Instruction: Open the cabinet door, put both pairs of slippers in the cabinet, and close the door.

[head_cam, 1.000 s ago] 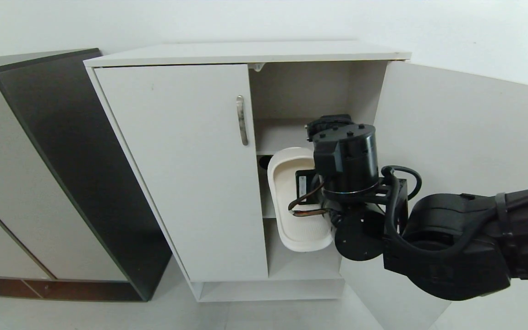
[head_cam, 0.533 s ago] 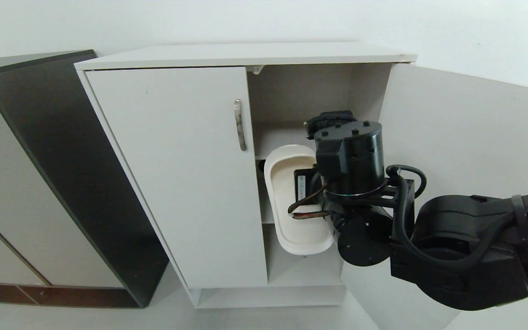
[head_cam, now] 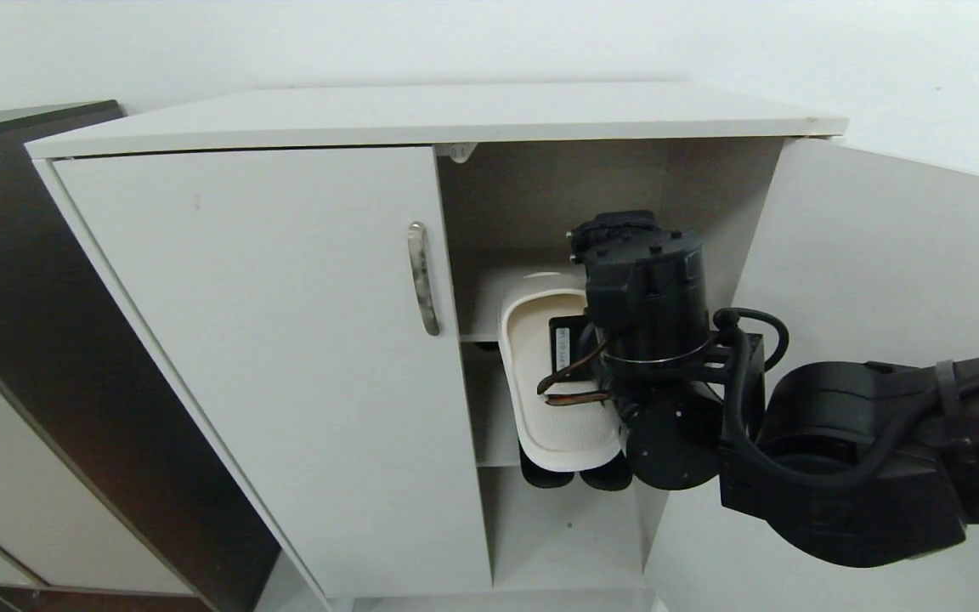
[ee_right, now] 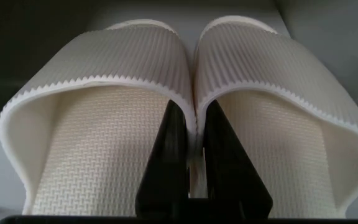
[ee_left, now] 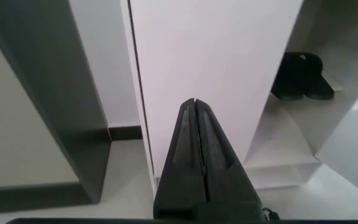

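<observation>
Robot rolls closer; white slippers (head_cam: 540, 382) now deeper inside cabinet (head_cam: 421, 115), above black slippers (head_cam: 576, 478) already shelved. Right gripper (ee_right: 193, 134) pinches pair's inner straps. Left gripper (ee_left: 194, 124) pressed together, empty. Release likely next.

Left pincer (ee_left: 194, 104) closed (right pincer (ee_right: 194, 118) gripping).

Right arm (head_cam: 846, 459): matte black, bulky rounded casing. Behind right pincer (ee_right: 194, 124): cylindrical wrist housing (head_cam: 647, 297) with screws on cap, looped black cable (head_cam: 744, 340), brown wires (head_cam: 570, 382), white label (head_cam: 563, 347). Left pincer (ee_left: 195, 109): black, wedge-shaped, fingers grooved lengthwise.
</observation>
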Robot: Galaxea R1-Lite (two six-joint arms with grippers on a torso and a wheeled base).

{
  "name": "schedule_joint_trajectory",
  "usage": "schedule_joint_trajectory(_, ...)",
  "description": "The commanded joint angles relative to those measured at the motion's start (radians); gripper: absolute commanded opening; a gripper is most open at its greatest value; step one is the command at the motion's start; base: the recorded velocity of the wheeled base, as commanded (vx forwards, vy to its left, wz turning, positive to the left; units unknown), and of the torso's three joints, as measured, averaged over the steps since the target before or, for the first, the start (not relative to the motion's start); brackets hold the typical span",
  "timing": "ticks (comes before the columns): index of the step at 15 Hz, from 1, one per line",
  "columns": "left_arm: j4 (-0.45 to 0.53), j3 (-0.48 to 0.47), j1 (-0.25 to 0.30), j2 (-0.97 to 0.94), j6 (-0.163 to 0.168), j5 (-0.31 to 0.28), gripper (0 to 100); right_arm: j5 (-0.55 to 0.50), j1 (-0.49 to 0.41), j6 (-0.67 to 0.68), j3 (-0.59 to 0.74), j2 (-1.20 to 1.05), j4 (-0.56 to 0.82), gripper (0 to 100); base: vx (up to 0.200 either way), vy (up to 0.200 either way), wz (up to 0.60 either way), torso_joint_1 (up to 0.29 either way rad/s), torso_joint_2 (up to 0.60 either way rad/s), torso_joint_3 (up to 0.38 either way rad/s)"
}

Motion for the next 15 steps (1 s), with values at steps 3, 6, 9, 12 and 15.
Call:
schedule_joint_trajectory(3,0.0,0.0,0.0,0.001,0.0,0.001,0,0.0,0.011,-0.003,0.017,0.024,-0.032,0,0.2,0.0,0.0,0.004,0.0,-0.002)
schedule_joint_trajectory(6,0.0,0.0,0.0,0.001,0.0,0.0,0,0.0,0.018,-0.024,0.062,0.024,-0.064,0,0.0,0.0,0.0,0.0,0.0,0.0)
schedule_joint_trajectory(9,0.0,0.0,0.0,0.001,0.0,0.0,0,0.014,0.016,-0.113,0.137,0.042,-0.222,0,0.0,0.0,0.0,0.0,0.0,0.0)
schedule_joint_trajectory(12,0.0,0.0,0.0,0.001,0.0,0.0,0,0.097,-0.027,-0.162,0.088,0.09,-0.284,0,0.0,0.0,0.0,0.0,0.0,0.0)
schedule_joint_trajectory(15,0.0,0.0,0.0,0.001,0.0,0.001,0,0.104,-0.074,-0.17,-0.019,0.136,-0.239,0,0.0,0.0,0.0,0.0,0.0,0.0)
